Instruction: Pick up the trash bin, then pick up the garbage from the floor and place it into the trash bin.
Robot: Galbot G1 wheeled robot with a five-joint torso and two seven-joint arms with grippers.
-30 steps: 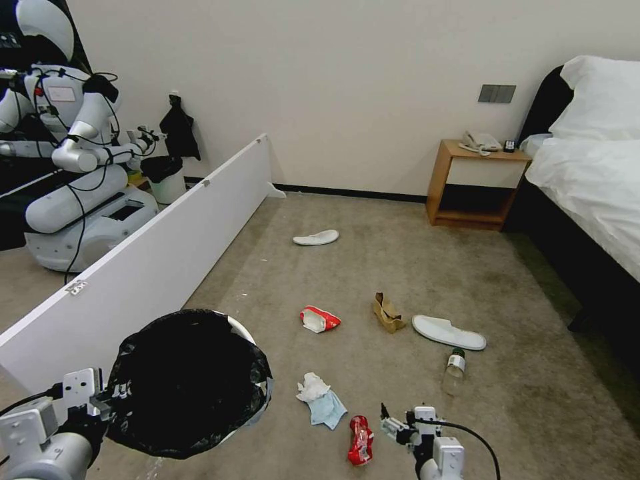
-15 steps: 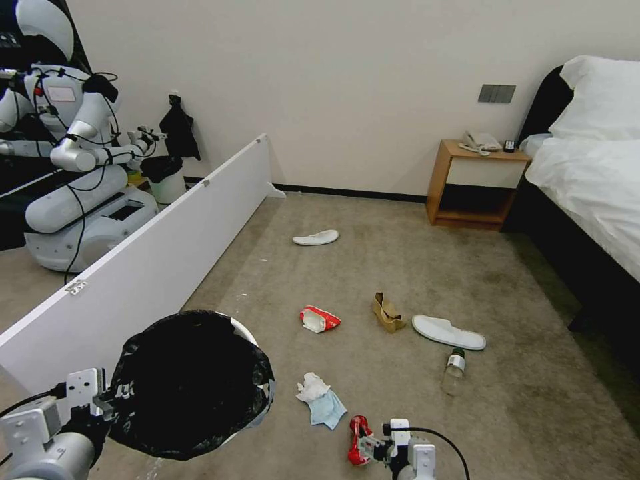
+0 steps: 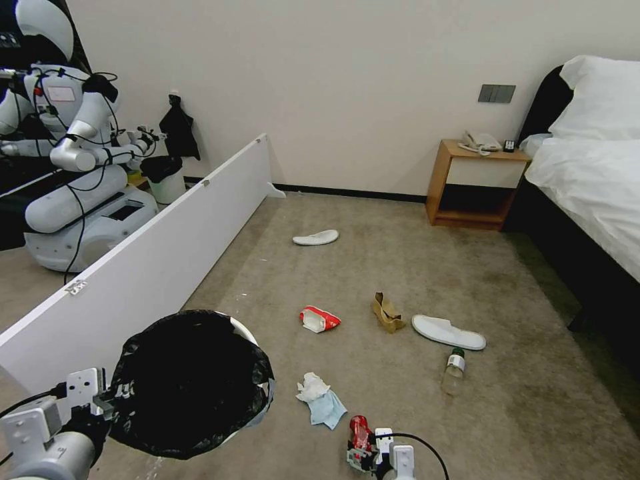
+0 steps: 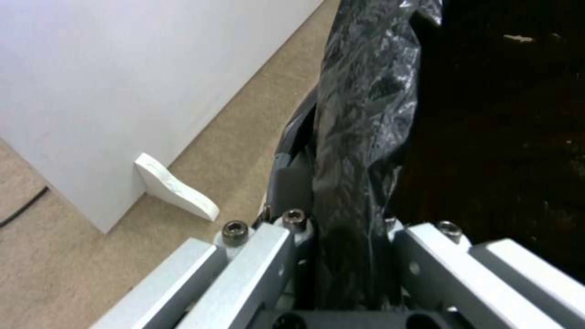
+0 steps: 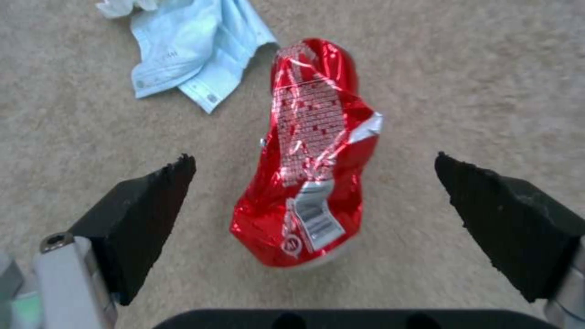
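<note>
The left gripper (image 4: pixel 350 256) holds the trash bin (image 3: pixel 190 383) by its black bag rim, above the carpet (image 3: pixel 400 280) beside a white board (image 3: pixel 153 260). The right gripper (image 5: pixel 314 201) is wide open around the crushed red can (image 5: pixel 311 151) on the floor, near a blue face mask.

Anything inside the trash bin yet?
Trash bin, clamped at its rim by the left gripper: only dark black liner is visible inside. No litter is discernible, but the bottom is too dark to tell.

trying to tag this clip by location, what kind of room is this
Most likely a hotel-style bedroom: a bed with white bedding along the right, a wooden nightstand holding a telephone, and a carpeted floor strewn with litter.
</note>
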